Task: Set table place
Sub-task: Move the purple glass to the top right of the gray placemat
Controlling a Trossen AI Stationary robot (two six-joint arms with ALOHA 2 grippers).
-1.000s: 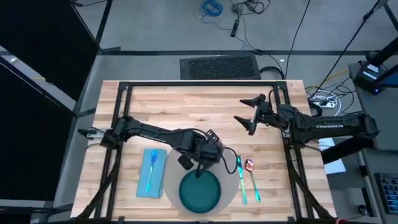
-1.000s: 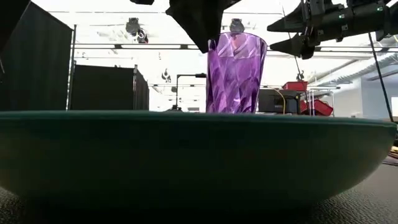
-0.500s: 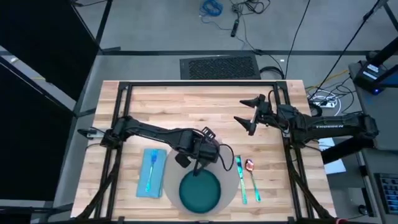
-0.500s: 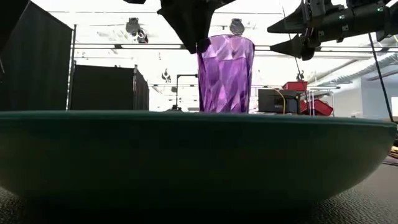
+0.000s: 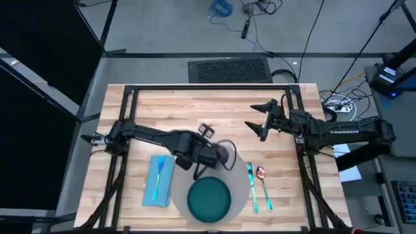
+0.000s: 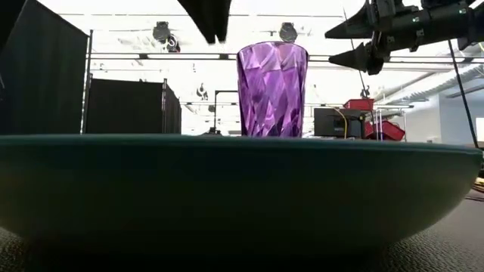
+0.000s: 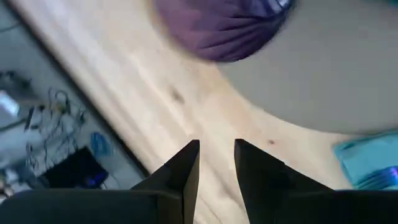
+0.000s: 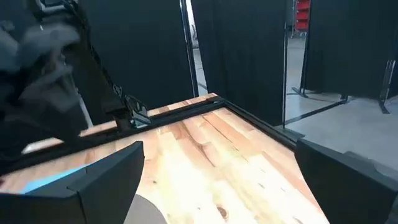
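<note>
The translucent purple faceted cup (image 6: 273,89) stands upright at the far edge of the big round grey-beige mat (image 5: 242,192), just behind the round teal plate (image 5: 209,199) that sits at the mat's near edge; nothing can be seen inside the cup, and the plate's dish looks bare from above. The left gripper (image 7: 216,163) sits beside the cup on its left, clear of it, its two dark fingers nearly together with a narrow slit between them and nothing held. That reads as the cup-placing step finishing: the cup is set down and let go. On the mat's left lies the light-blue cloth napkin (image 5: 158,180) with a teal-handled fork (image 5: 156,175) on it; on the right lie a teal-handled knife (image 5: 251,187) and a teal-handled spoon (image 5: 263,186) side by side on the light wooden plank table (image 5: 195,110). With every piece apparently laid, the next move probably calls only for drawing the left arm away without brushing the cup. The right gripper (image 5: 260,121) waits high over the far right of the table, fingers spread wide, empty.
</note>
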